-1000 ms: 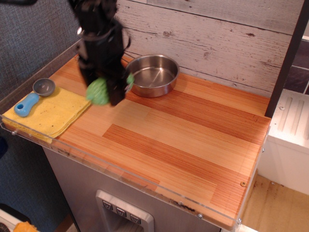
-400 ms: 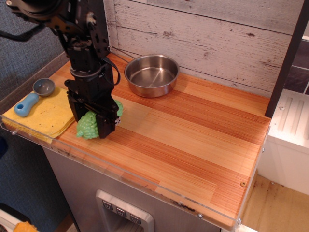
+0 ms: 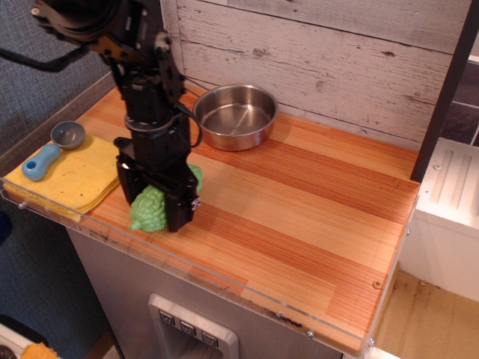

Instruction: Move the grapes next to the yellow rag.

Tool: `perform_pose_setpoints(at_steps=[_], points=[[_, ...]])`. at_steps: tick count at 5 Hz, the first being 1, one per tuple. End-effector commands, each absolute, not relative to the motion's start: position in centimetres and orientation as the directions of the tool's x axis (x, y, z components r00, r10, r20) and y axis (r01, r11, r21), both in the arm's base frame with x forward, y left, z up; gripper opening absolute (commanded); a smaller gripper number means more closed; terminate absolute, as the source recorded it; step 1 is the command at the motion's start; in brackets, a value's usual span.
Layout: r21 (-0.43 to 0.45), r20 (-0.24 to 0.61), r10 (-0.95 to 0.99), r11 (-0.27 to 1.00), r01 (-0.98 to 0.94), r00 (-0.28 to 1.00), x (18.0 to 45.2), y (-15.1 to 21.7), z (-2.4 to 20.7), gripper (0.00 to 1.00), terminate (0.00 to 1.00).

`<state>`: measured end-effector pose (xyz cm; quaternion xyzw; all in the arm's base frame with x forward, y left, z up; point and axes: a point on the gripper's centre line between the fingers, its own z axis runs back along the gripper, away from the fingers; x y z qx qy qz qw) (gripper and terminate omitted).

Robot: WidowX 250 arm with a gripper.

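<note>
Nearest to me, along the front edge of the wooden counter (image 3: 299, 224), I see the clear plastic lip (image 3: 224, 280) running the length of the top. Just behind that lip, toward the left end, sit the grapes (image 3: 152, 209): a light green plastic piece with a bumpy, scaly skin, longer than it is wide, its rounded end pointing toward the front edge and the rest running back under the black gripper (image 3: 159, 203). A second patch of the same green shows behind the gripper's right side. The jaws stand on either side of the grapes and pinch them; I cannot tell whether the toy rests on the wood or hangs just above it.

Just to the left of the grapes lies the yellow rag (image 3: 73, 173), a folded square cloth with a few small dark specks, its near corner reaching the counter's edge. The grapes are close beside its right border; whether they touch it I cannot tell. On the rag's far left corner lies a scoop (image 3: 51, 149) with a blue handle and grey bowl.

Farther back, against the weathered plank wall (image 3: 337, 60), stands a steel bowl (image 3: 236, 115), well apart from the grapes.
</note>
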<state>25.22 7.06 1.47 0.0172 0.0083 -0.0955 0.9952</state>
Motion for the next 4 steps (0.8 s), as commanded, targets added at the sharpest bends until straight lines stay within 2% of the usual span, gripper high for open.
perform_pose_setpoints(at_steps=[1,2,3,4], points=[[0.084,0.165,-0.170,0.984,0.157,0.972,26.8,7.8,10.4,1.00,0.00],[0.052,0.204,-0.148,0.989,0.140,0.968,27.1,8.4,12.6,1.00,0.00],[0.005,0.184,-0.194,0.981,0.196,0.964,27.5,9.1,12.9,1.00,0.00],[0.005,0.184,-0.194,0.981,0.196,0.964,27.5,9.1,12.9,1.00,0.00]])
